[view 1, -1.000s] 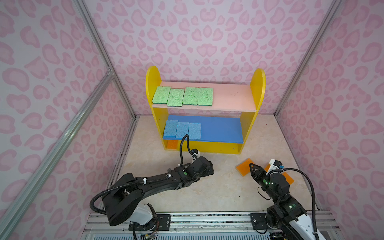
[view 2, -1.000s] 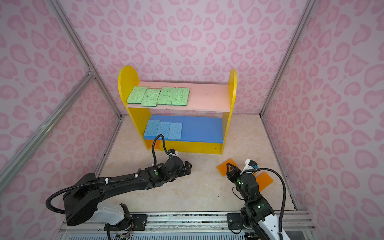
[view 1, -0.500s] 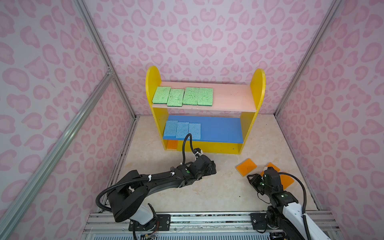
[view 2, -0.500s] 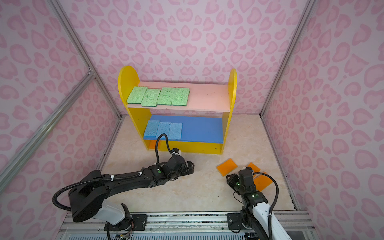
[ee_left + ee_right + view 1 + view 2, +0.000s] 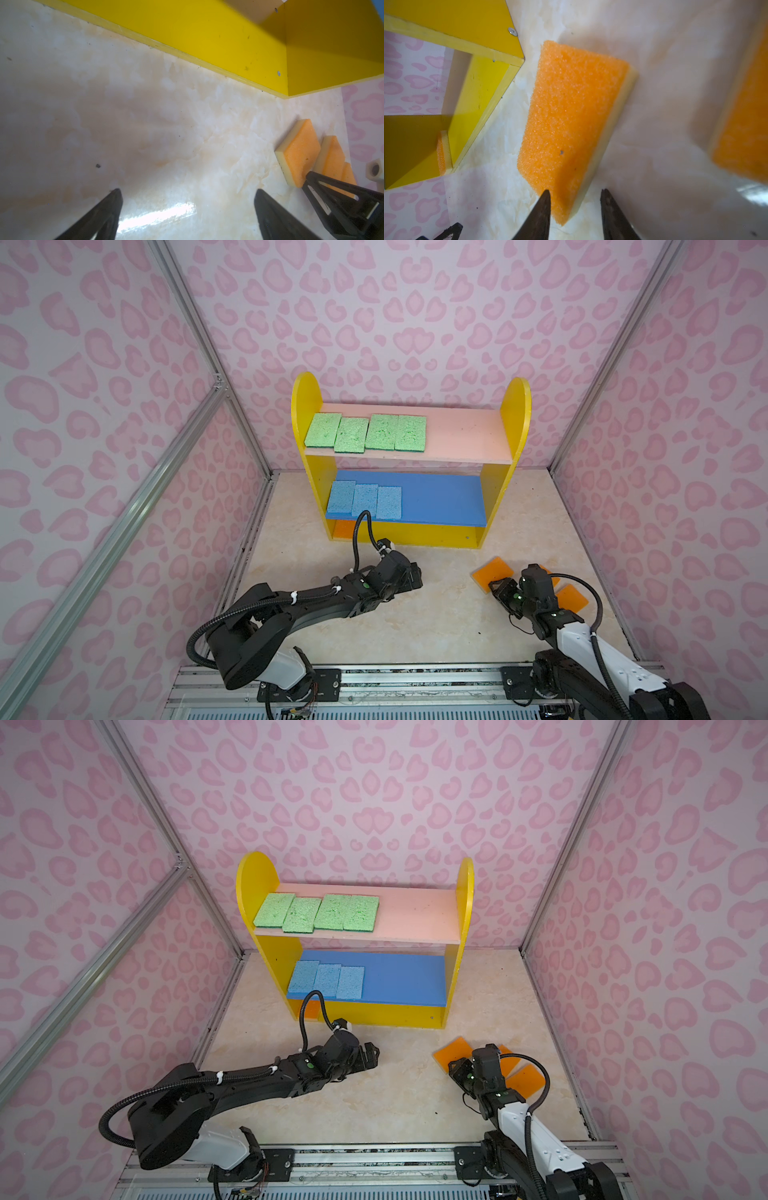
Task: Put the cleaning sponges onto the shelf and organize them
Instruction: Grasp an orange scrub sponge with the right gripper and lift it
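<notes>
The shelf (image 5: 465,435) (image 5: 415,915) stands at the back. Several green cleaning sponges (image 5: 365,433) lie on its pink board and three blue ones (image 5: 365,501) on the blue board. An orange one (image 5: 343,529) lies on the yellow base at the left. Three orange sponges lie on the floor at the right. My right gripper (image 5: 496,587) (image 5: 576,191) is open, its jaws straddling the near corner of the closest one (image 5: 492,572) (image 5: 571,112), with a gap on one side. My left gripper (image 5: 417,576) (image 5: 188,191) is wide open and empty, low over the bare floor before the shelf.
Two more orange sponges (image 5: 572,598) (image 5: 745,128) lie right of my right wrist, one partly hidden by the arm. Patterned pink walls with metal posts close in three sides. The shelf's yellow front edge (image 5: 207,31) is just beyond my left gripper.
My right gripper came down, and now has its tips at the near corner of the closest orange sponge. My left gripper stayed about where it was.
</notes>
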`<action>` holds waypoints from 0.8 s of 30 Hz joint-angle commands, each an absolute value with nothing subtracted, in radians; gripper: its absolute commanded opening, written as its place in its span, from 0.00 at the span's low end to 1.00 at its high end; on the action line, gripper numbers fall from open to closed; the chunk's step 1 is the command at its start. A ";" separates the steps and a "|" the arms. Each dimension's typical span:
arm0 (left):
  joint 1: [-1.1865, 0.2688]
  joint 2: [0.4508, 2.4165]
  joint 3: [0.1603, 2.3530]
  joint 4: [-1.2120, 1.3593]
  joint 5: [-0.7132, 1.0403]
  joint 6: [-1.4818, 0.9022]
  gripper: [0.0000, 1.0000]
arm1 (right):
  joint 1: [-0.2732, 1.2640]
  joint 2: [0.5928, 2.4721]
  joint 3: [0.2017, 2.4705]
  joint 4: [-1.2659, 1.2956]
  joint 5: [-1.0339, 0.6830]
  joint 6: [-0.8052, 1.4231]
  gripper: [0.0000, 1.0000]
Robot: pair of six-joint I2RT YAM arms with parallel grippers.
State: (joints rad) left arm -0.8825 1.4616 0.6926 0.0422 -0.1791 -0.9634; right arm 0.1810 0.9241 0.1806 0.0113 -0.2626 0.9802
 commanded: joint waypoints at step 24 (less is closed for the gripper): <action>-0.826 1.275 0.533 0.069 -0.204 -0.969 0.99 | 0.186 1.063 0.240 0.092 -0.380 0.891 0.07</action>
